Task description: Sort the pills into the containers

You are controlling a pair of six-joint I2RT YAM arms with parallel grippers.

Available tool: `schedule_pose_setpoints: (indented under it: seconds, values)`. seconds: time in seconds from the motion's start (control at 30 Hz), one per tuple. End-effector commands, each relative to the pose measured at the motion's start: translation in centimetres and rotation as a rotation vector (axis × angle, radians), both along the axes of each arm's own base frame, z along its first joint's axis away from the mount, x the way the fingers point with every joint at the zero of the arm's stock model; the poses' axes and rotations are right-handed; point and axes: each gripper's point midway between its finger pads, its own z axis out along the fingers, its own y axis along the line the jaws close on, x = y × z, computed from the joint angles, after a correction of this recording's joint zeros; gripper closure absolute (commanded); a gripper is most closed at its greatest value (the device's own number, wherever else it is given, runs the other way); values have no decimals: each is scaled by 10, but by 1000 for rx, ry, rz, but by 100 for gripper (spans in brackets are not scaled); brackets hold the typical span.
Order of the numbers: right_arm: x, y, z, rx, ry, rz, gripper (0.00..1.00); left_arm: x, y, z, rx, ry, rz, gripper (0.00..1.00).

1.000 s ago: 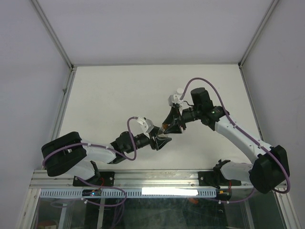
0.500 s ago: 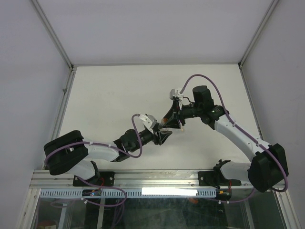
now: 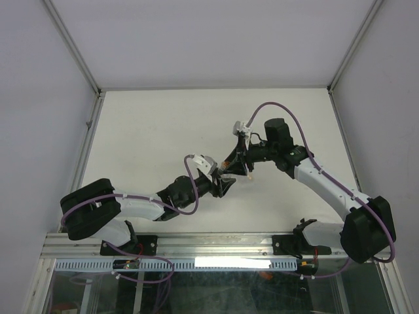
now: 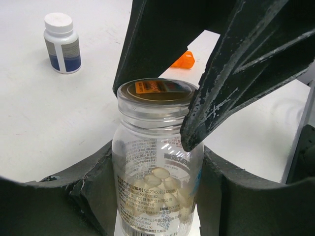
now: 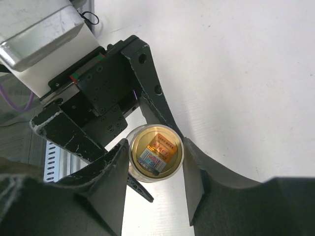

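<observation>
Seen from above, the left gripper (image 3: pixel 221 186) and the right gripper (image 3: pixel 232 169) meet over the table (image 3: pixel 150 124). In the left wrist view, the left fingers pinch the body of a clear pill bottle (image 4: pixel 157 162), and a white bottle (image 4: pixel 61 43) stands well behind. In the right wrist view, the right fingers clamp the pill bottle's top.

Lab cell: white enclosure walls (image 3: pixel 39 98), aluminium rail (image 3: pixel 216 244)
</observation>
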Motion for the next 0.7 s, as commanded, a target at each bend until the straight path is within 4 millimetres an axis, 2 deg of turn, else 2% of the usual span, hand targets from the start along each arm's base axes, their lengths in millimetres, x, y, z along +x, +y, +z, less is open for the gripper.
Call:
schedule_pose_setpoints:
  seconds: [0.0, 0.03, 0.13, 0.17, 0.2, 0.3, 0.4, 0.53, 0.67]
  values:
    - [3, 0, 1, -9, 6, -53, 100, 33, 10, 25, -66, 3, 173, 100]
    - [0, 0, 3, 1, 18, -32, 94, 31, 8, 26, -62, -4, 161, 100]
    - [-20, 0, 21, 70, 64, 82, 37, 18, 1, 28, -63, -40, 64, 100]
    - [-24, -3, 29, 92, 51, 112, 14, 12, 0, 29, -65, -55, 23, 100]
    - [-28, -8, 37, 106, 35, 135, 3, 5, -2, 27, -61, -61, -22, 100]
    - [-40, -23, 54, 134, -56, 197, 1, -23, -2, 34, -81, -98, -197, 100]
    - [-62, -34, 60, 175, -175, 309, 1, -56, 0, 34, -98, -112, -403, 100]
    - [-100, -42, 52, 293, -335, 465, 1, -99, -2, 42, -127, -112, -675, 100]
    - [-109, -41, 46, 312, -338, 497, 2, -112, -9, 42, -125, -90, -785, 100]
